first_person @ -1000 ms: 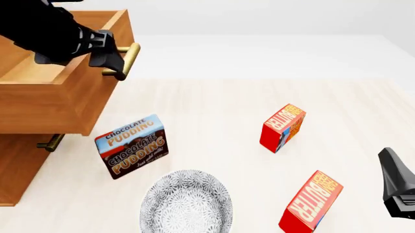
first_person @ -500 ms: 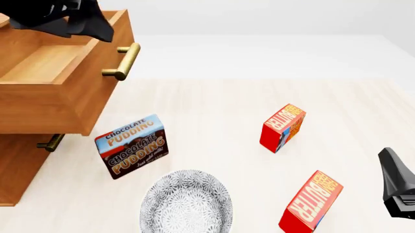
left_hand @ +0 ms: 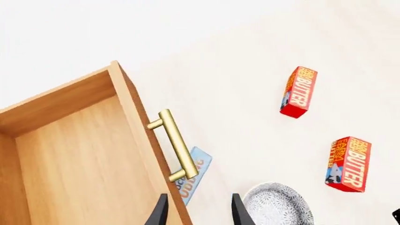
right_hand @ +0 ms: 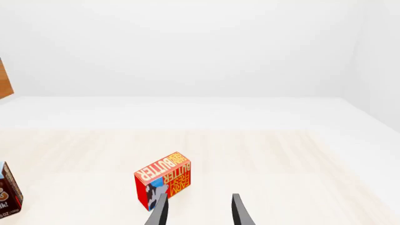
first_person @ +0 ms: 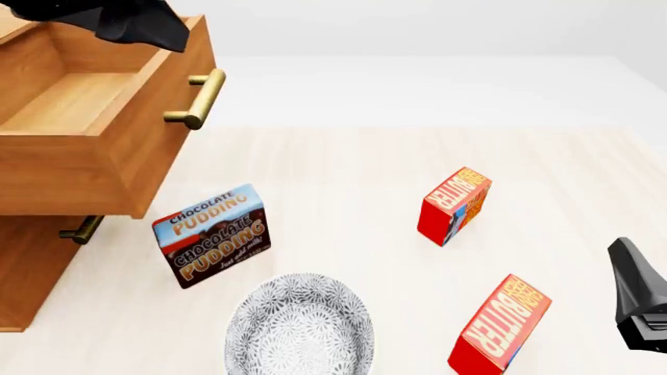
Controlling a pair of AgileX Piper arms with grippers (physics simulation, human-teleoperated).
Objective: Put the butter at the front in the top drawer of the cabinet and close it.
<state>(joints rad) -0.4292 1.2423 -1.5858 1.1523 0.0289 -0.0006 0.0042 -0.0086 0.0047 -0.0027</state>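
The butter at the front [first_person: 501, 324] [left_hand: 348, 164] stands on the table near its front edge, right of the plate. A second, like carton [first_person: 454, 205] [left_hand: 299, 91] [right_hand: 162, 185] stands farther back. The cabinet [first_person: 26, 266] is at the left with its top drawer [first_person: 94, 148] [left_hand: 75, 154] pulled out and nothing inside; its brass handle [first_person: 196, 99] [left_hand: 175, 145] is free. My left gripper [first_person: 156, 31] [left_hand: 198, 213] hovers open above the drawer's front edge, touching nothing. My right gripper [first_person: 625, 262] [right_hand: 198, 211] is open at the front right, just right of the front butter.
A brown-and-blue Chocolate Pudding box [first_person: 212, 234] [left_hand: 190, 176] stands in front of the cabinet. A patterned grey plate [first_person: 299, 324] [left_hand: 278, 206] lies at the front middle. The lower drawer's handle [first_person: 80, 230] shows under the open drawer.
My left gripper has come off the top drawer's handle and risen up and to the left. The drawer stays pulled out. The right arm and the boxes have not moved.
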